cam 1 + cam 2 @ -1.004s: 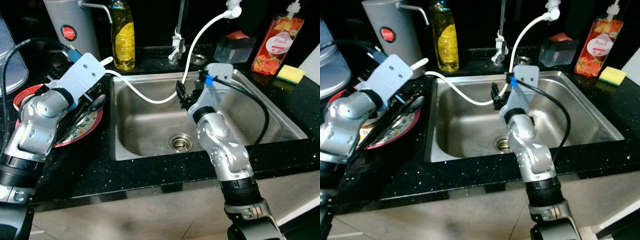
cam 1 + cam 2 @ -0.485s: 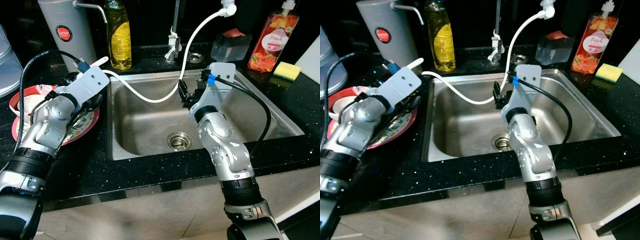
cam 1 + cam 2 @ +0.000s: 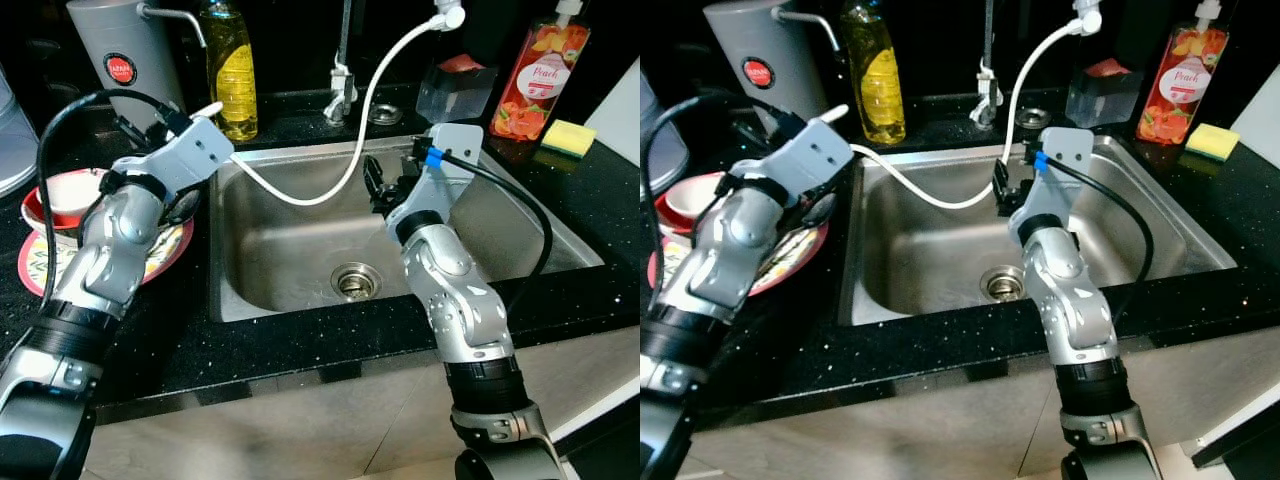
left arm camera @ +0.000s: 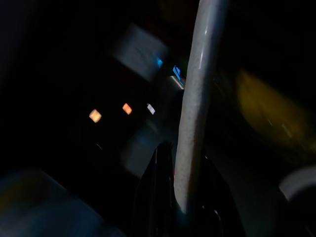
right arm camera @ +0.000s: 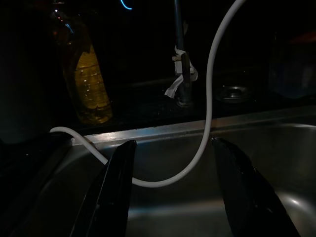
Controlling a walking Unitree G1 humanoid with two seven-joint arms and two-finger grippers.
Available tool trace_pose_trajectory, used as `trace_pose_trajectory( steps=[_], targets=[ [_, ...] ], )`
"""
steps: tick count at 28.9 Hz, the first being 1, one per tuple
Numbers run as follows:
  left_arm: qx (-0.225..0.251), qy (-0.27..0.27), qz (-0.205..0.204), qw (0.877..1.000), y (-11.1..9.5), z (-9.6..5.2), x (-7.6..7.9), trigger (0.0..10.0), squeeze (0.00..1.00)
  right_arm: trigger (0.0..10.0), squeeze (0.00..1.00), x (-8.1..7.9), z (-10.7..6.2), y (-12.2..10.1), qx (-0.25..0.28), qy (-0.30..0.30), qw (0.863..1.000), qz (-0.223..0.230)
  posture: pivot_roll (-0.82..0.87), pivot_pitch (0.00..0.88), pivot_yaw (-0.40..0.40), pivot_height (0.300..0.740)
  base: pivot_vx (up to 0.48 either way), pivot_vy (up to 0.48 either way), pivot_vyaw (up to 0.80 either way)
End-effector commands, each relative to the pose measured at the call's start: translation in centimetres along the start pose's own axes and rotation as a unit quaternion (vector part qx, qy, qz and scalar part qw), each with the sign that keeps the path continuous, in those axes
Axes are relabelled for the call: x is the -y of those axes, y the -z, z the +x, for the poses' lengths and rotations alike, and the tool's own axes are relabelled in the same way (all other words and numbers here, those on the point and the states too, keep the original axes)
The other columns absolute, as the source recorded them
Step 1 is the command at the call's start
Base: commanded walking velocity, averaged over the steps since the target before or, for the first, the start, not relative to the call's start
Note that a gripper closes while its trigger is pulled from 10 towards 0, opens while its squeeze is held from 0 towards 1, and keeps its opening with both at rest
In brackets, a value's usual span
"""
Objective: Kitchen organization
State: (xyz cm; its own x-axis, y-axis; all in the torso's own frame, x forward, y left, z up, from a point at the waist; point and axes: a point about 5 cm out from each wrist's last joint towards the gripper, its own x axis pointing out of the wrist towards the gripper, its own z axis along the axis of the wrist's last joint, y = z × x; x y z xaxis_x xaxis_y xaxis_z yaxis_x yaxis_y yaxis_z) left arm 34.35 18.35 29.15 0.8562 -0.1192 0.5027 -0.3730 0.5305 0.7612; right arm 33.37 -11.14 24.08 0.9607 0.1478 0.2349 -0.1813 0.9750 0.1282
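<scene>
1. Landmark taken: the steel sink [image 3: 560, 240], set in a black counter [image 3: 300, 350].

2. White hose [image 3: 355, 125] — hangs from a fitting high behind the sink's back rim, drops in a loop over the left half of the basin, then climbs out over the sink's left rim towards the plates. Long axis at the free end runs roughly crosswise, from the basin outwards to the left.

3. Left gripper [image 4: 185, 197] — held above the counter just off the sink's back-left corner, beside the red-rimmed plate [image 3: 40, 265] and the bowl [image 3: 55, 200] stacked on it. Left wrist view shows a pale utensil handle running lengthwise between the two dark fingers [image 4: 158, 187], which appear clamped on it near its end; picture dark, contact judged rather than plainly seen.

4. Right gripper [image 5: 173, 187] — over the middle of the basin, near the sink's back wall. Fingers [image 5: 111, 192] spread wide apart, holding nothing. Loop of the hose lies ahead of them, apart, with the yellow soap bottle [image 5: 89, 89] on the counter behind the sink's back-left corner.

5. Judgement: hose end lies free near the left arm, so the left arm is nearer for any placing of it; the slack loop lies nearer the right arm. Next move likely turns on the left arm lifting the held utensil away.

6. Risk noted: hose end close to the stacked crockery — a swing could knock it.
</scene>
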Motion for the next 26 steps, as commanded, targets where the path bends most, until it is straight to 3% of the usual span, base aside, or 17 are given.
trace_pose_trajectory(
  steps=[1, 4, 5, 6, 8, 9, 10, 13, 15, 16, 17, 20, 21, 22, 23, 24, 26],
  targets=[
    [0.032, -0.026, 0.001, 0.999, -0.9, 0.0, -1.0, 10.0, 0.00, 10.0, 0.00, 0.1, 0.0, 0.1, -0.003, 0.003, 1.000, 0.000, 0.05, 0.000, 0.021, 0.740, 0.000, 0.000, 0.00],
    [0.071, -0.042, -0.012, 0.996, -2.4, 0.2, -1.5, 10.0, 0.00, 10.0, 0.00, 0.1, 0.0, 0.0, -0.003, 0.004, 1.000, 0.001, 0.05, 0.000, 0.017, 0.740, 0.000, 0.000, 0.00],
    [0.090, -0.050, -0.057, 0.993, -3.5, 0.4, -1.9, 10.0, 0.00, 10.0, 0.00, 0.0, 0.1, 0.0, -0.003, 0.000, 1.000, 0.001, 0.05, 0.000, 0.019, 0.740, 0.000, 0.000, 0.00],
    [0.090, -0.050, -0.057, 0.993, -3.5, 0.4, -1.9, 10.0, 0.00, 10.0, 0.00, 0.0, 0.1, 0.0, -0.003, 0.000, 1.000, 0.001, 0.05, 0.000, 0.019, 0.740, 0.000, 0.000, 0.00],
    [0.078, -0.047, -0.177, 0.980, -4.1, 1.0, -2.1, 10.0, 0.00, 10.0, 0.00, -0.1, 0.0, -0.2, 0.002, -0.008, 1.000, -0.002, 0.04, 0.000, 0.020, 0.740, 0.000, 0.000, 0.00],
    [0.078, -0.047, -0.177, 0.980, -4.1, 1.0, -2.1, 10.0, 0.00, 10.0, 0.00, -0.1, 0.0, -0.2, 0.002, -0.008, 1.000, -0.002, 0.04, 0.000, 0.020, 0.740, 0.000, 0.000, 0.00],
    [0.073, -0.042, -0.212, 0.974, -4.2, 1.1, -2.1, 10.0, 0.00, 10.0, 0.00, -0.1, 0.0, -0.3, 0.004, -0.009, 1.000, -0.002, 0.04, 0.000, 0.020, 0.740, 0.000, 0.000, 0.00],
    [0.085, -0.011, -0.341, 0.936, -5.2, 1.5, -2.3, 10.0, 0.00, 10.0, 0.00, -0.3, -0.2, -1.1, 0.026, -0.032, 0.999, -0.001, 0.04, 0.000, 0.013, 0.740, 0.000, 0.000, 0.00],
    [0.104, 0.038, -0.444, 0.889, -6.3, 1.5, -2.2, 10.0, 0.00, 10.0, 0.00, -0.9, -0.5, -1.7, 0.045, -0.067, 0.997, -0.002, 0.04, 0.000, 0.015, 0.740, 0.000, 0.000, 0.00],
    [0.104, 0.038, -0.444, 0.889, -6.3, 1.5, -2.2, 10.0, 0.00, 10.0, 0.00, -0.9, -0.5, -1.7, 0.045, -0.067, 0.997, -0.002, 0.04, 0.000, 0.015, 0.740, 0.000, 0.000, 0.00],
    [0.110, 0.073, -0.505, 0.853, -6.8, 1.5, -1.7, 10.0, 0.00, 10.0, 0.00, -1.3, -0.7, -2.1, 0.056, -0.087, 0.995, 0.001, 0.03, 0.000, 0.016, 0.740, 0.000, 0.000, 0.00],
    [0.102, 0.102, -0.572, 0.808, -7.2, 1.7, -1.0, 10.0, 0.00, 10.0, 0.00, -1.8, -1.0, -2.6, 0.069, -0.108, 0.992, 0.005, 0.03, 0.000, 0.012, 0.740, 0.000, 0.000, 0.00],
    [0.102, 0.102, -0.572, 0.808, -7.2, 1.7, -1.0, 10.0, 0.00, 10.0, 0.00, -1.8, -1.0, -2.6, 0.069, -0.108, 0.992, 0.005, 0.03, 0.000, 0.012, 0.740, 0.000, 0.000, 0.00],
    [0.095, 0.125, -0.603, 0.782, -7.6, 2.0, -0.5, 10.0, 0.00, 10.0, 0.00, -2.2, -1.0, -2.8, 0.071, -0.121, 0.990, 0.002, 0.03, 0.000, 0.010, 0.740, 0.000, 0.000, 0.00],
    [0.090, 0.136, -0.611, 0.775, -7.7, 2.1, -0.3, 10.0, 0.00, 10.0, 0.00, -2.3, -1.1, -2.8, 0.071, -0.124, 0.990, 0.000, 0.03, 0.000, 0.010, 0.740, 0.000, 0.000, 0.00],
    [0.090, 0.136, -0.611, 0.775, -7.7, 2.1, -0.3, 10.0, 0.00, 10.0, 0.00, -2.3, -1.1, -2.8, 0.071, -0.124, 0.990, 0.000, 0.03, 0.000, 0.010, 0.740, 0.000, 0.000, 0.00],
    [0.046, 0.179, -0.618, 0.764, -7.7, 2.5, 1.6, 10.0, 0.00, 10.0, 0.00, -2.4, -1.0, -2.7, 0.069, -0.128, 0.989, -0.006, 0.03, 0.000, 0.016, 0.740, 0.000, 0.000, 0.00]
  ],
)
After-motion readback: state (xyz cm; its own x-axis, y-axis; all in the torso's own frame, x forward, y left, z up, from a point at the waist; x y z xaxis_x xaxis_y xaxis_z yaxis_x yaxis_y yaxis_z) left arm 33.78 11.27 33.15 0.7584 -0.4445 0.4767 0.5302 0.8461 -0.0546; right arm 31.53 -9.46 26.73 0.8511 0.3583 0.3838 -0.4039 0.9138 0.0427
